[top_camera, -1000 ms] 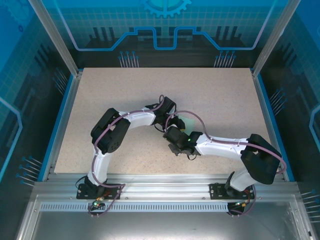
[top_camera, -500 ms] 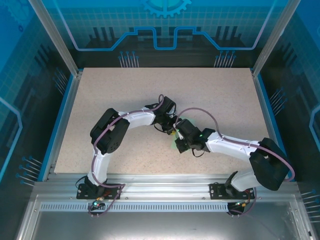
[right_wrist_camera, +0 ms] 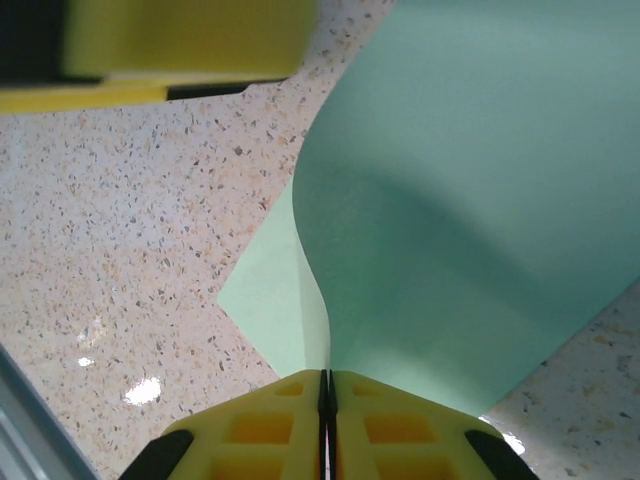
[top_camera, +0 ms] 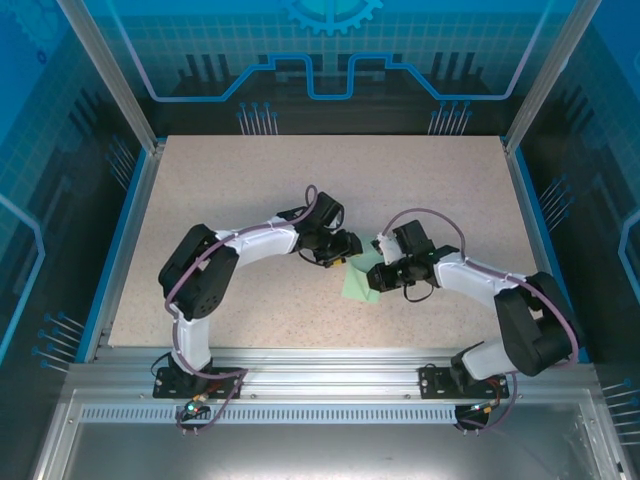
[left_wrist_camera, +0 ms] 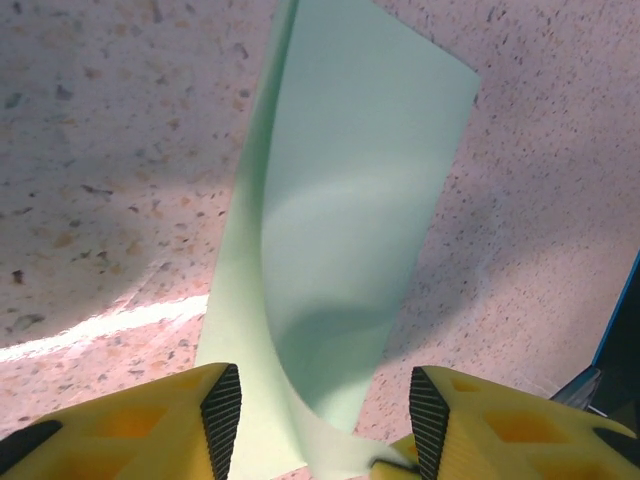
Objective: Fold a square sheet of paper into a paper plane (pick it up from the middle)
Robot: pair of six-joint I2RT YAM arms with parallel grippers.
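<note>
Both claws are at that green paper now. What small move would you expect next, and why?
Probably the left gripper closes on the square sheet of paper: its jaws stand apart with the curled sheet running down between them, while the right gripper pinches the sheet shut.

The left tool (left_wrist_camera: 325,415) stood with its yellow fingers (left_wrist_camera: 130,435) parted, a clear gap between the black pads (left_wrist_camera: 222,415). The mint sheet (left_wrist_camera: 350,200) ran up through that gap, nearer the right pad, bowed in a soft curl with a second layer behind it along the left. Its far corner lay over the speckled counter (left_wrist_camera: 100,150). A blue edge (left_wrist_camera: 622,330) showed at the far right.
</note>
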